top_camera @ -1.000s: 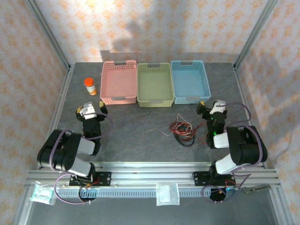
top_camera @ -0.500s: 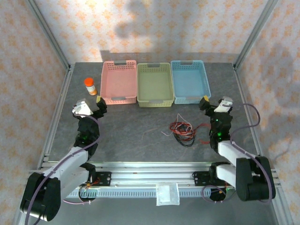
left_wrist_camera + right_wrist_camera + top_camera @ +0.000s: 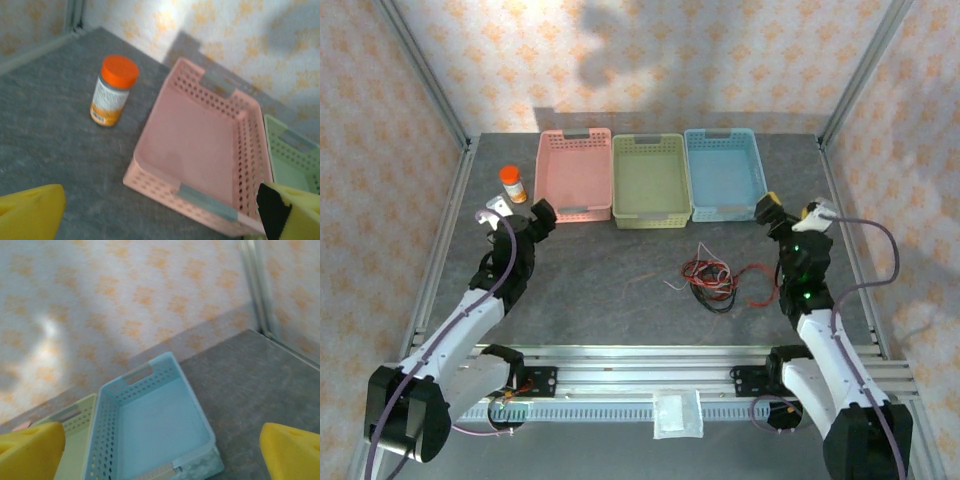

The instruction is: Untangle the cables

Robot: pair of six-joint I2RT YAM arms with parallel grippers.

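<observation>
Both wide open and empty: the right gripper [image 3: 791,211] should pinch one loose end of the cables [image 3: 712,280], the left gripper [image 3: 515,212] anchoring the tangle.

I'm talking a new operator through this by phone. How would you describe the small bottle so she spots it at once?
On the grey table, find the pink basket, leftmost of three at the far side. The bottle stands upright just left of it, not touching. Its orange cap and white label set it apart from everything nearby.
</observation>
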